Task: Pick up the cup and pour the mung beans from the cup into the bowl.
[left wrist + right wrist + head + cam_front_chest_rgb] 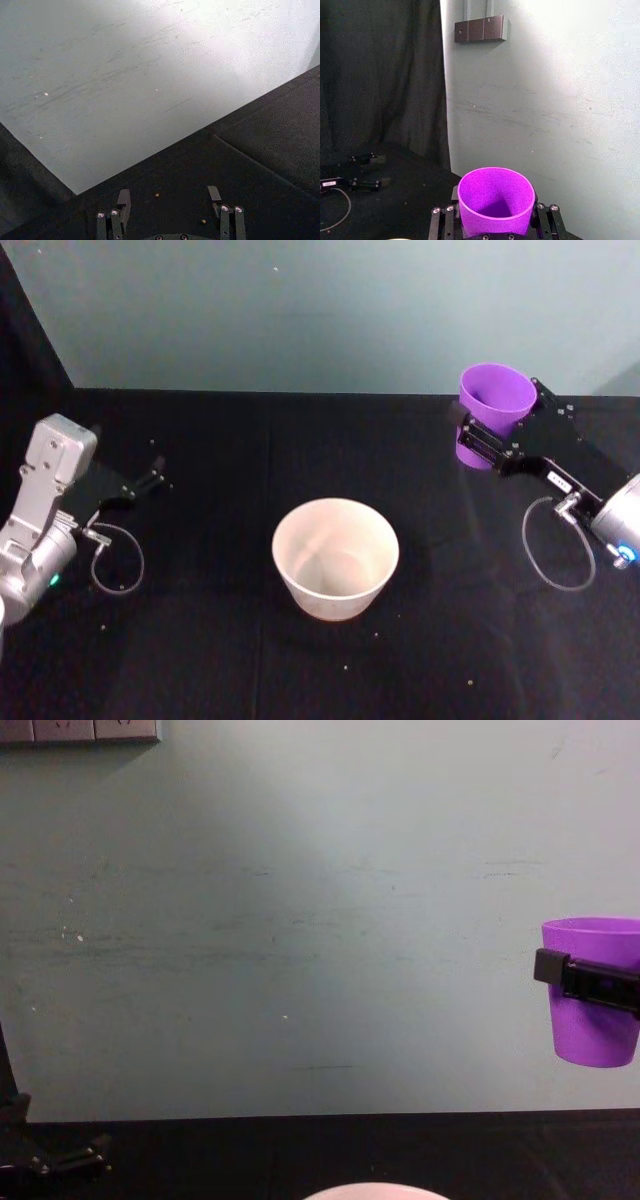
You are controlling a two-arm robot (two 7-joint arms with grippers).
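My right gripper (500, 422) is shut on the purple cup (495, 398), holding it upright in the air at the back right, well above the table. The cup's mouth (495, 192) faces up and I see only purple wall inside. Seen from the chest, the cup (595, 1010) hangs at the right edge with a black finger across it. The pale bowl (335, 508) stands at the table's centre, to the left of the cup and nearer to me, and its inside looks bare. The mung beans in the cup are hidden. My left gripper (155, 472) rests open at the far left.
A black cloth (200, 660) covers the table, with a pale wall behind it. A few stray grains (346, 668) lie on the cloth near the bowl and by the left gripper (168, 194). Cable loops hang beside both wrists.
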